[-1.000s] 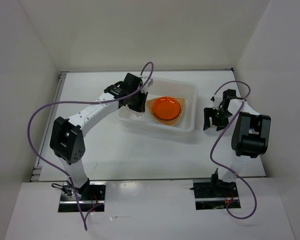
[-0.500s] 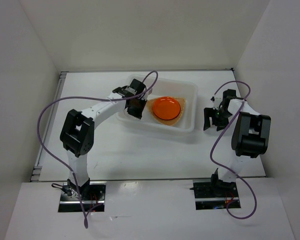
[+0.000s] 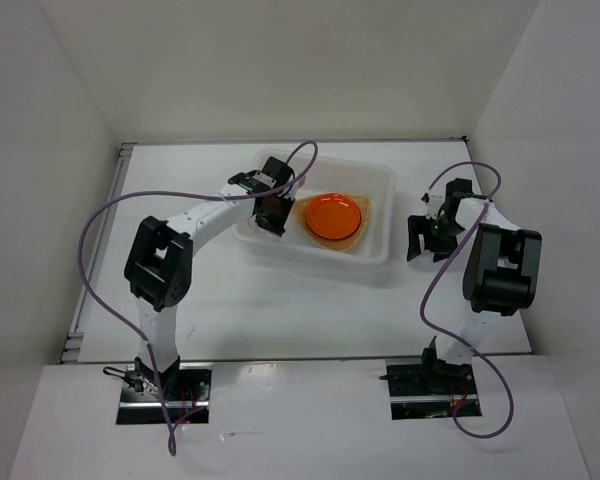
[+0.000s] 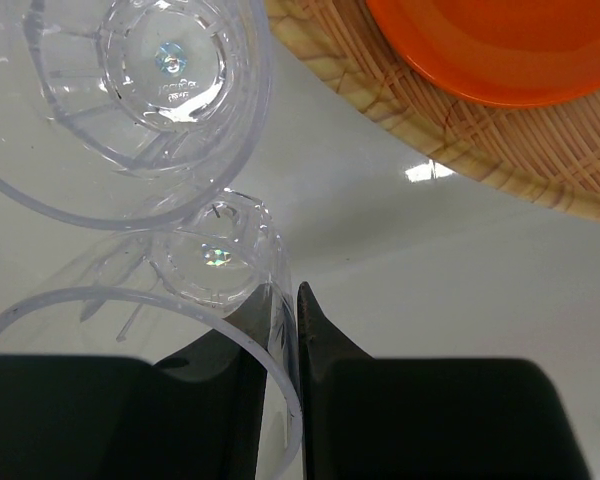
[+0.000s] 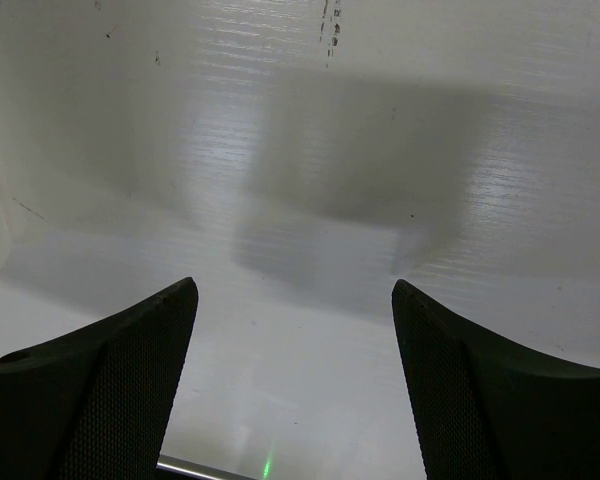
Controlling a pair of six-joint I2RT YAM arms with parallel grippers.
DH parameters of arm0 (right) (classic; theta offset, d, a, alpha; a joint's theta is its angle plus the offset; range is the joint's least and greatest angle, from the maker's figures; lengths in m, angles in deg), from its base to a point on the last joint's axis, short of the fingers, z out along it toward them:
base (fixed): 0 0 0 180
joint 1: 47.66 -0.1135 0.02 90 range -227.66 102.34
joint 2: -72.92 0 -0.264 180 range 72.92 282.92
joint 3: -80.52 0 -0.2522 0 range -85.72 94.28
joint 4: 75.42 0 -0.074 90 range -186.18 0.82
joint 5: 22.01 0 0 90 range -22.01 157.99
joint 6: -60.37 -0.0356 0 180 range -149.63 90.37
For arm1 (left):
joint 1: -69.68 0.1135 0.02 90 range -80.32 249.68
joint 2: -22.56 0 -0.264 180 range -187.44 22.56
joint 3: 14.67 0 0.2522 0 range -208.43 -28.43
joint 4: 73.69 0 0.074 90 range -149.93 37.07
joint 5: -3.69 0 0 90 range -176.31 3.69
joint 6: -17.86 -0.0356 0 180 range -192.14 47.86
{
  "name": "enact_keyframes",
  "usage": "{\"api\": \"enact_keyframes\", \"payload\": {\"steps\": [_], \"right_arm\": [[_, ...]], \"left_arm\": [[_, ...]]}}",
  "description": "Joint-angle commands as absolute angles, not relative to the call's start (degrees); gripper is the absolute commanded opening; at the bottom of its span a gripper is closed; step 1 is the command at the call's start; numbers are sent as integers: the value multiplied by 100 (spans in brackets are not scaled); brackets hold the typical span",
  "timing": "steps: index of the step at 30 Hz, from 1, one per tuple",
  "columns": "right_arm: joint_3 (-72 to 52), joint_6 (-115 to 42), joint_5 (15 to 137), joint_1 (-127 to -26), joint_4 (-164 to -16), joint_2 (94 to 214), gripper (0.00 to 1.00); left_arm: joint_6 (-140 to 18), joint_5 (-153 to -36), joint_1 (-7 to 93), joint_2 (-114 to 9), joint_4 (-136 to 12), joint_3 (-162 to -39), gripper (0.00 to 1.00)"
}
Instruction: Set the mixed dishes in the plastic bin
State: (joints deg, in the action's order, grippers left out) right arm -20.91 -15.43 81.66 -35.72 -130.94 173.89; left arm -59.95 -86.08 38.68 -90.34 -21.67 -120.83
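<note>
The white plastic bin (image 3: 380, 182) holds the orange plate (image 3: 331, 215) lying on the tan woven plate (image 3: 364, 224). My left gripper (image 3: 272, 216) reaches down into the bin's left end. In the left wrist view it (image 4: 292, 300) is shut on the wall of a clear cup (image 4: 215, 262), one finger inside and one outside. A second clear cup (image 4: 150, 80) stands just beyond it on the bin floor (image 4: 430, 260). The orange plate (image 4: 500, 45) and woven plate (image 4: 480, 140) lie to the right. The black plate is hidden. My right gripper (image 3: 424, 240) (image 5: 295, 330) is open and empty above the bare table.
The bin stands at the middle back of the white table (image 3: 280, 310). White walls enclose the table on the left, back and right. Purple cables (image 3: 95, 225) loop off both arms.
My left arm's elbow has swung right and the gripper has shifted slightly lower in the bin's left end. The right arm has not moved.
</note>
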Motion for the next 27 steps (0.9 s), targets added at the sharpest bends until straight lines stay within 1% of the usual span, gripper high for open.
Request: {"api": "enact_keyframes", "payload": {"steps": [1, 6, 8, 9, 11, 15, 17, 22, 23, 24, 26, 27], "right_arm": [[-1954, -1557, 8100, -3536, -13084, 17409, 83], [-1954, -1557, 8100, -3536, -13084, 17409, 83], [-1954, -1557, 8100, -3536, -13084, 17409, 83], [-1954, -1557, 8100, -3536, -13084, 17409, 83], [-1954, -1557, 8100, -3536, -13084, 17409, 83], [-1954, -1557, 8100, -3536, -13084, 17409, 83], [-1954, -1557, 8100, -3536, -13084, 17409, 83], [-1954, -1557, 8161, -3536, -13084, 17339, 83], [-1954, -1557, 8161, -3536, -13084, 17260, 83], [-1954, -1557, 8214, -3536, -13084, 17259, 83], [-1954, -1557, 8214, -3536, -13084, 17031, 83], [-1954, -1557, 8214, -3536, -13084, 16961, 83]], "left_arm": [[-5992, -8517, 3874, -8775, -2319, -12318, 20], [-5992, -8517, 3874, -8389, -2512, -12143, 28], [-5992, -8517, 3874, -8309, -2565, -12142, 28], [-5992, -8517, 3874, -8257, -2565, -12081, 30], [-5992, -8517, 3874, -8256, -2565, -12080, 31], [-5940, -8263, 3874, -7941, -2618, -12080, 31], [-5878, -7973, 3874, -7634, -2890, -11819, 31], [-5773, -7349, 3874, -6035, -3768, -11063, 31], [-5773, -7278, 3874, -5484, -3917, -10904, 37], [-5773, -7278, 3874, -5218, -4224, -10555, 42], [-5773, -7059, 3874, -4569, -4428, -10262, 49], [-5720, -6962, 3874, -4417, -4498, -10148, 59]]}}
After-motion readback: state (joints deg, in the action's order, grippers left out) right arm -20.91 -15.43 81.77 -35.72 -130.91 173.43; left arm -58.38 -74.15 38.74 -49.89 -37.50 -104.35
